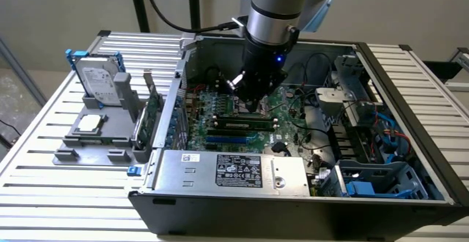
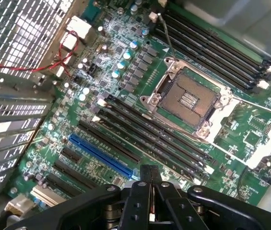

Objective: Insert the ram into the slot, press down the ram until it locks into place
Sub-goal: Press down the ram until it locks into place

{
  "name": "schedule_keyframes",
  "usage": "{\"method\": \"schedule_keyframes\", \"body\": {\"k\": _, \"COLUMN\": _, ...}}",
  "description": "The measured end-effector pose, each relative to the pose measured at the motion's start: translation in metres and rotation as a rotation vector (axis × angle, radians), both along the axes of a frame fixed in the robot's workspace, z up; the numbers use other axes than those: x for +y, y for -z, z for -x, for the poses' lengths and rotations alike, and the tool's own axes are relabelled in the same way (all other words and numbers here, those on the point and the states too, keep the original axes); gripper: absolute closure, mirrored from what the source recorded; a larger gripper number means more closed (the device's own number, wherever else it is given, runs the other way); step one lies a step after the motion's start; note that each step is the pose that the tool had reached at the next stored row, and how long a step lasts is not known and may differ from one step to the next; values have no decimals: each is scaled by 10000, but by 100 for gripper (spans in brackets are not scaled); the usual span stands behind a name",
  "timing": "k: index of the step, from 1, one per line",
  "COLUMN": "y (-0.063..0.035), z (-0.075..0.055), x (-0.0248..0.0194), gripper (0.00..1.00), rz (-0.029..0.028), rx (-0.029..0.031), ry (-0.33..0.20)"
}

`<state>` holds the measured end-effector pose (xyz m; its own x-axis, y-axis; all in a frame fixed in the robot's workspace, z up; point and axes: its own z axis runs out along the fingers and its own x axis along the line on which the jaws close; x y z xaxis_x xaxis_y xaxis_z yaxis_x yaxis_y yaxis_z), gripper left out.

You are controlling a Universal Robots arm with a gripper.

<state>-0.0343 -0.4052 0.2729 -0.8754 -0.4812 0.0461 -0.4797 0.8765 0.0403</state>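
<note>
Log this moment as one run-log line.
gripper: shut, nothing visibly held | position: above motherboard inside computer case | ram: lying in slot among memory sockets

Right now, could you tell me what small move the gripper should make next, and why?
Probably ease the gripper straight down onto the ram. Its fingers are shut and hold nothing, its tip hangs just above the stick, and the ram seems to stand in the slot already. Whether it has locked, I cannot tell.

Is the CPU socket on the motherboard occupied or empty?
Empty: the CPU socket shows bare contacts, with no chip or cooler on it.
</note>
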Motion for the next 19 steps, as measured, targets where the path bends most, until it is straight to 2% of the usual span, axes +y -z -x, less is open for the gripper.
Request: {"method": "schedule_keyframes", "body": {"k": 19, "y": 2, "z": 0, "x": 0, "gripper": 89, "rz": 17, "rx": 0, "ry": 3160}}
